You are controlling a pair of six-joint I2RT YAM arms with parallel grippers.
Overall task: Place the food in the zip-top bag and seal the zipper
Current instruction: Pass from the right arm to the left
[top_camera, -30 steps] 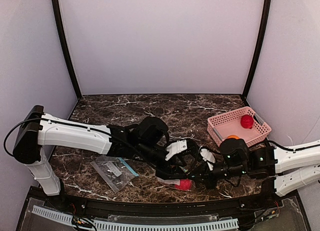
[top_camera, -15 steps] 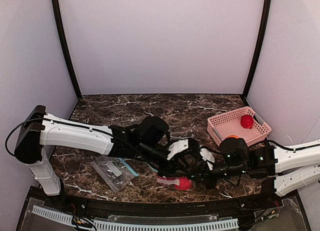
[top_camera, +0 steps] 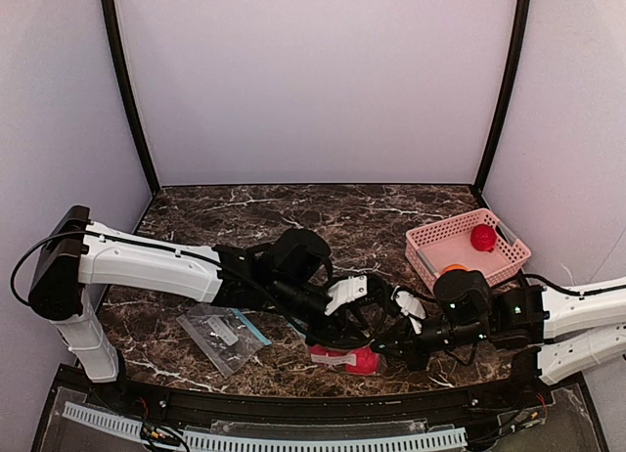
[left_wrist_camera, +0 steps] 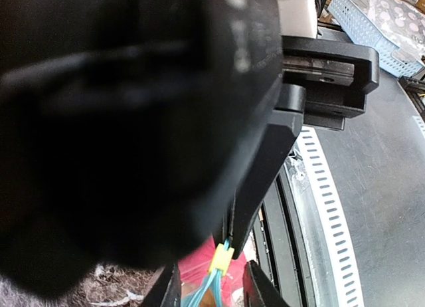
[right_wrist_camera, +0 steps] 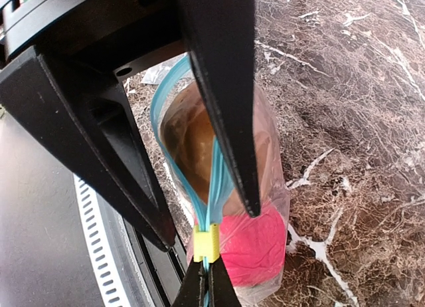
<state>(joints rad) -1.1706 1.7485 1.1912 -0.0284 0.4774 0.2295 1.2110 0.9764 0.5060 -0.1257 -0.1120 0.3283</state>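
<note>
top view: both arms meet low near the front edge of the table (top_camera: 391,217), over the bag (top_camera: 333,353), which shows a red piece (top_camera: 364,361) inside. the left gripper (top_camera: 350,325) and right gripper (top_camera: 383,348) crowd together there, and from here i cannot tell how their jaws stand. a second red piece (top_camera: 481,238) and an orange piece (top_camera: 456,268) lie in the basket (top_camera: 430,239), well apart from the bag. a spare bag (top_camera: 223,337) lies flat to the left.

left wrist: this gripper is spread, with the zipper (left_wrist_camera: 211,287) and its yellow slider (left_wrist_camera: 221,259) between the fingers. the other gripper blocks most of the view.

right wrist: this gripper is pressed together on the zipper just beside the slider. the pinch looks narrow, so the loaded bag could slip or twist. a brown piece (right_wrist_camera: 189,141) might then roll out where the mouth gapes. sealing now would also shut out the basket fruit. the bag is clear and bulging, brown above red, its teal strips meeting only at the slider.
</note>
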